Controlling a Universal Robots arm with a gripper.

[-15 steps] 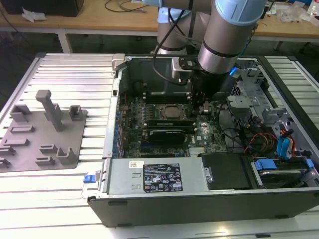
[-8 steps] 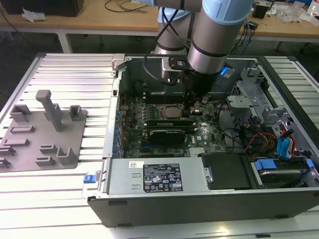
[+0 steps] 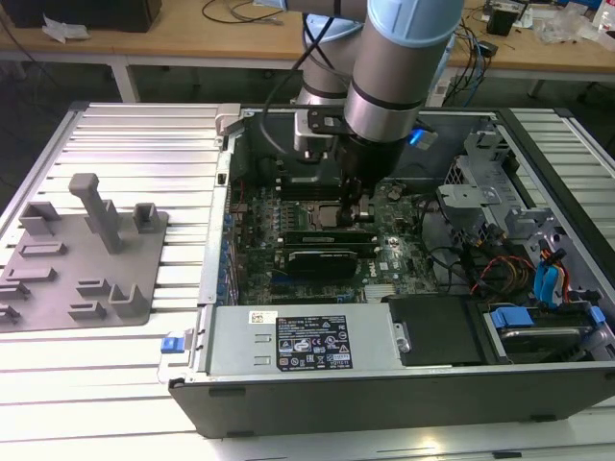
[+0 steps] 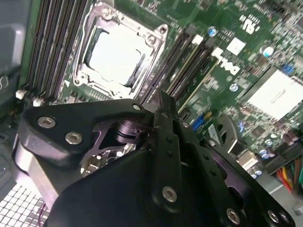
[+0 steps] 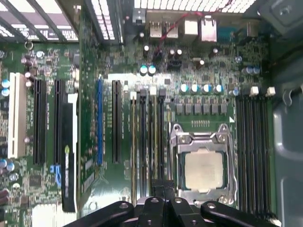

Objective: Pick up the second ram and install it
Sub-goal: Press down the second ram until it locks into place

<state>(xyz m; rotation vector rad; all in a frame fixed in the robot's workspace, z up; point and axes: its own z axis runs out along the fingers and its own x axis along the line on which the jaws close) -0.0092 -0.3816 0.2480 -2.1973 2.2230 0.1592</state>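
My gripper hangs low over the motherboard, fingers drawn close with nothing visibly held — the second ram appears seated in the slots beside the processor, directly under my tips. Done well, I judge, this step means pressing straight down, evenly, until the latches close. The open computer case lies on a slatted metal table, a grey parts holder alongside — workbenches behind.

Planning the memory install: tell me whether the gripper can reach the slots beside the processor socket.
Probably yes. The gripper hangs right at the memory slots beside the processor socket, with nothing between them; the black expansion card sits well off to one side.
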